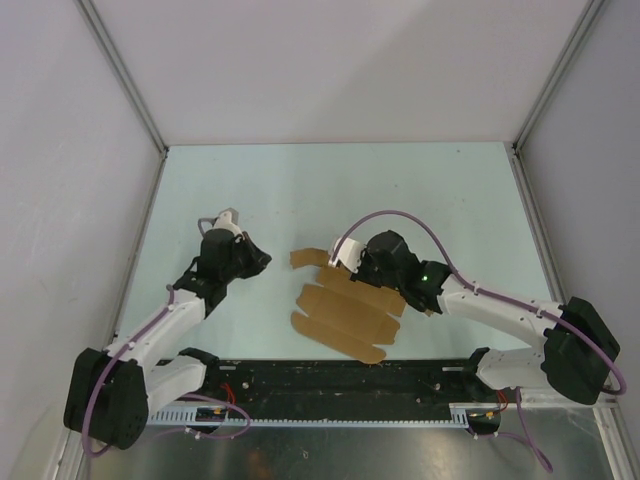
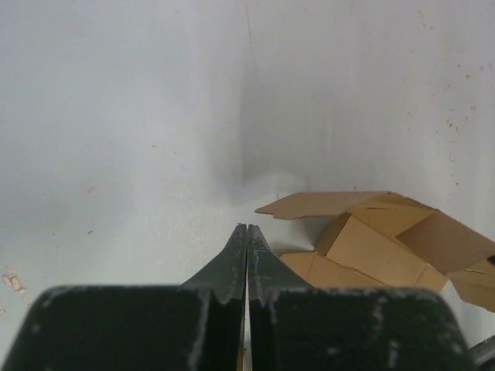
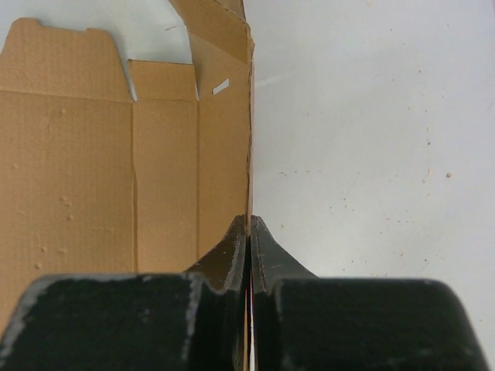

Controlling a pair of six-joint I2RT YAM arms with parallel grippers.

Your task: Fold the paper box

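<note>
A: State of right claw [image 3: 249,232]?
B: Clamped on an upturned edge of the paper box [image 3: 100,170]; the sheet spreads leftward over the table [image 1: 300,190].
A: And left claw [image 2: 247,239]?
B: Closed, empty; box off to its right. Right arm nearer.

Overhead plus two wrist views.
Top looks down on the whole tabletop [image 1: 400,190]; wrist cameras peer closely past the left claw [image 2: 247,232] and right claw [image 3: 249,224]; all share the paper box [image 2: 371,239].

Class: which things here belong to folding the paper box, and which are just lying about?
Job in hand: paper box; right hand, shut on its raised edge; left hand, shut, empty.
Lying about: small pale scrap on the table.
</note>
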